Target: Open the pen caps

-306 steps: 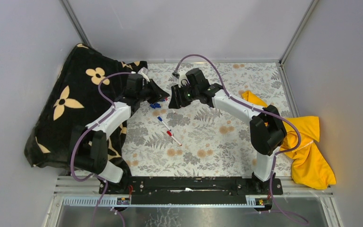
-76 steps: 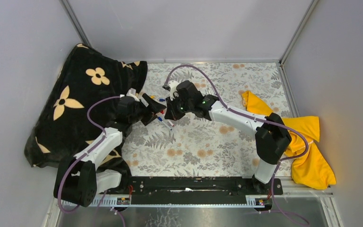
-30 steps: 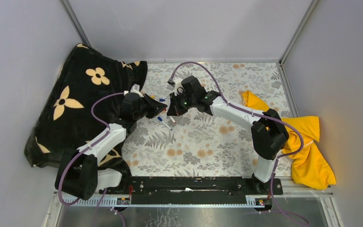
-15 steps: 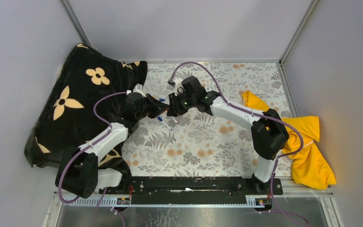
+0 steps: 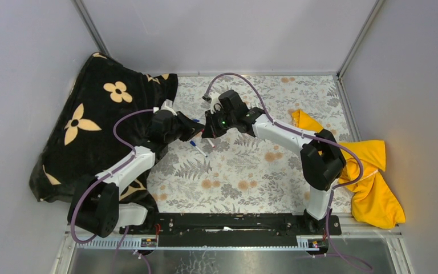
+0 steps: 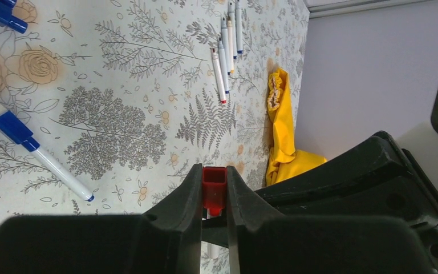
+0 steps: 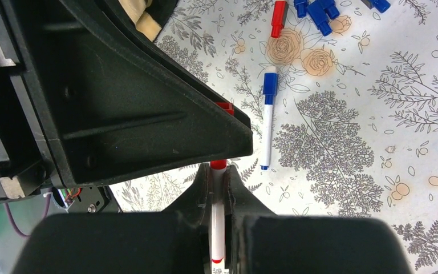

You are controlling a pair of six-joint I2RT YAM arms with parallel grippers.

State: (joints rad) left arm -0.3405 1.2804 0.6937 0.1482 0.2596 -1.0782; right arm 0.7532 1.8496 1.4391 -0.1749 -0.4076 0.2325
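Pen caps [image 7: 318, 10], blue ones, lie loose on the flowery table [image 5: 251, 171]. One red cap [image 6: 214, 188] is pinched tight in the left gripper [image 6: 214, 178], up above the middle of the table. The right gripper [image 7: 218, 174] is closed on a white pen [image 7: 218, 228], right beside the left one. I cannot tell if the red cap is off that pen. A second pen [image 7: 267, 123], with a blue cap, lies flat nearby.

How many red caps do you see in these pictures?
2. One red cap is pinched in the left claw. The other lies loose on the table, beside blue caps. More may be hidden.
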